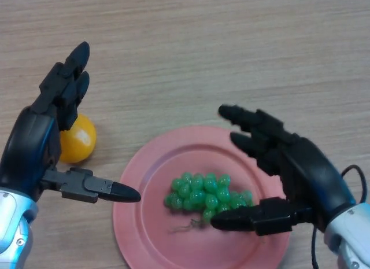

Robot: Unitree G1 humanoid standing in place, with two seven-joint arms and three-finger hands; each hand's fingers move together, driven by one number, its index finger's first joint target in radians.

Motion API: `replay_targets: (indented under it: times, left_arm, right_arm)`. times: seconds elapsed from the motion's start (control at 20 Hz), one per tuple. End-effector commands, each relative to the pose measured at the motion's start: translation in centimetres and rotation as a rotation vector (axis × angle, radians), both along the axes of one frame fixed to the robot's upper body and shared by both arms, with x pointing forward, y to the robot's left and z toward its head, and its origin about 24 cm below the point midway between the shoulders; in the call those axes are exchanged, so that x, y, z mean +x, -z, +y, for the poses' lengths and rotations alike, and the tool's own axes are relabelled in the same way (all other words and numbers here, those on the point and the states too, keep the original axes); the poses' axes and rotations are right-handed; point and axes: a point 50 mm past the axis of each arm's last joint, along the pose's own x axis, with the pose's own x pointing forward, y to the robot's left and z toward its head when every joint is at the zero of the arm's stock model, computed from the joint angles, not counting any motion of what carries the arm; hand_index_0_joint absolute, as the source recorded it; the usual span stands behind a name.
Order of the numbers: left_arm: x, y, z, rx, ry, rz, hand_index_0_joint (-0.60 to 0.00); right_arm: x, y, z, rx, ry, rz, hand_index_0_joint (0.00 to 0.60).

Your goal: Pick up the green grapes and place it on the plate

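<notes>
Lying crosswise on the pink plate [144,182], the grapes [205,194] sit just inside the right hand [289,165], open and empty; left hand [40,142] likewise.

From my remote feed, both robot hands are matte black plastic, chunky and blocky. The left robot hand [34,142] has thick segmented fingers with rounded tips, and a thumb built from a grey-black boxy block ending in a smooth pointed cap. The right robot hand [295,170] looks like a mirror copy: same ribbed, segmented fingers, same squared thumb housing with a tapered glossy tip. Past each wrist the black shell gives way to a silvery light-blue metallic forearm casing with rounded edges, with a small round fastener visible on the left one.
</notes>
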Motion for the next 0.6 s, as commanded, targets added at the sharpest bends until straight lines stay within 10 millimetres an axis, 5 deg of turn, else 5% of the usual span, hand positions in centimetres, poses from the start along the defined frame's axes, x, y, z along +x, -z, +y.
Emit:
replay_targets:
  times: [0.05,0.45,0.5,0.6]
  left_arm:
    - [-0.8,-3.0,0.4,0.045,-0.022,-0.179,0.0]
    - [-0.7,-3.4,0.4,0.059,-0.06,-0.242,0.0]
    - [-0.7,-3.4,0.4,0.062,-0.063,-0.247,-0.05]
    - [-0.6,-3.4,0.4,0.097,-0.088,-0.278,-0.299]
  right_arm:
    - [-0.1,-4.3,-1.0,0.116,0.017,-0.275,0.0]
    - [0.5,-6.8,-4.0,0.153,0.11,-0.441,0.0]
    - [0.5,-6.7,-4.0,0.153,0.111,-0.442,0.0]
    - [0.6,-6.6,-4.1,0.152,0.114,-0.441,0.0]
